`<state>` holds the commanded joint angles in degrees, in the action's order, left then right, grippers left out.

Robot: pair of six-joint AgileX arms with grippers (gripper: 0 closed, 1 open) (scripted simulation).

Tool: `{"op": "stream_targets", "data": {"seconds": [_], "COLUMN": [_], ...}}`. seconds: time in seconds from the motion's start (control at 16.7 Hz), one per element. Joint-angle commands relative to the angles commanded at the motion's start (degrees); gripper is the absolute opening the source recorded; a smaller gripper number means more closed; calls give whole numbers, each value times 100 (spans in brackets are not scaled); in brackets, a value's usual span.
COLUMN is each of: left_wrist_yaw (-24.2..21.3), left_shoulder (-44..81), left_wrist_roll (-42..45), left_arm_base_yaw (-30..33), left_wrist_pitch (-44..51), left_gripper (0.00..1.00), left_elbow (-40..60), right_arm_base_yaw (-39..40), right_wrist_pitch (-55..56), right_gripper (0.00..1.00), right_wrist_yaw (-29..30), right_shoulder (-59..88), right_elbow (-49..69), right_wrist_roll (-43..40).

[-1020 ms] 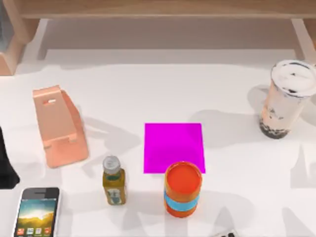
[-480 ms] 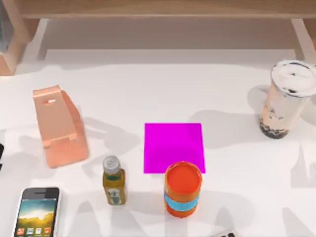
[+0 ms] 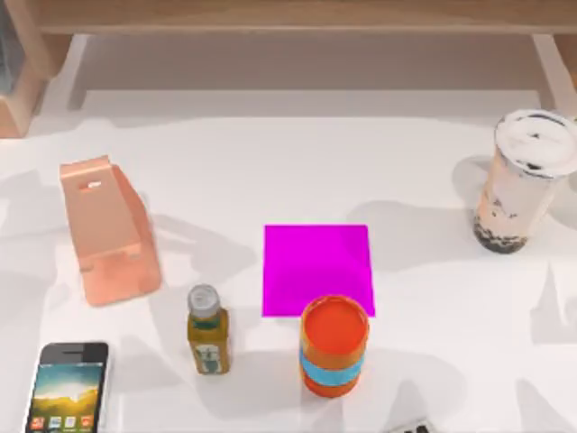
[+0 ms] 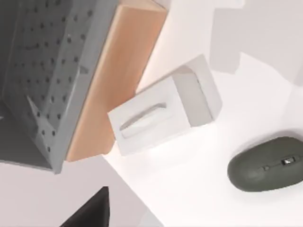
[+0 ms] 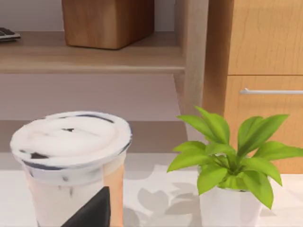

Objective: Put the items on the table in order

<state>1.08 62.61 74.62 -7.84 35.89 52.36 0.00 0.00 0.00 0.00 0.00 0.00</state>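
Note:
The smartphone (image 3: 69, 386) with its colourful icon screen lies flat at the front left of the white table (image 3: 270, 162). Upright at the right side stands the milk-tea cup (image 3: 523, 180) with black pearls. The right wrist view shows this cup (image 5: 71, 165) close up, with a dark part of my right gripper (image 5: 92, 213) in front of it. In the left wrist view the dark grey mouse (image 4: 267, 163) rests on the table beside a white box (image 4: 161, 111). A dark part of my left gripper (image 4: 90, 215) shows at that picture's edge, away from the mouse.
A pink phone stand (image 3: 108, 230) stands at the left. A magenta pad (image 3: 317, 257) lies in the middle, with a small tea bottle (image 3: 207, 329) and an orange cup (image 3: 334, 345) in front of it. A wooden shelf (image 3: 288, 16) runs along the back. A potted plant (image 5: 232, 161) stands beside the milk-tea cup.
The dark shape of my left arm at the top view's left edge has drawn back out of the picture. Nothing on the table has moved.

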Motion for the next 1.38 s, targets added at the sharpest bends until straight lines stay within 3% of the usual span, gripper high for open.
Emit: {"op": "stream_targets", "data": {"seconds": [0.42, 0.72, 0.96, 1.38], "left_wrist_yaw": [-62, -118, -145, -146], "left_shoulder": [3232, 4879, 5479, 5529], "left_wrist_roll": [4087, 6145, 6838, 6848], "left_arm_base_yaw": [-661, -1035, -1180, -1169], "left_wrist_pitch": [1888, 2814, 3149, 3061], "left_gripper": [100, 100, 100, 100], "left_elbow": [2597, 3833, 4260, 4193], "right_arm_base_yaw": [0, 0, 0, 0], "right_wrist_pitch": [0, 0, 0, 0], "right_gripper": [100, 100, 100, 100], "right_wrist_yaw": [0, 0, 0, 0], "right_shoulder": [0, 0, 0, 0], "right_elbow": [0, 0, 0, 0], "right_wrist_roll": [0, 0, 0, 0]}}
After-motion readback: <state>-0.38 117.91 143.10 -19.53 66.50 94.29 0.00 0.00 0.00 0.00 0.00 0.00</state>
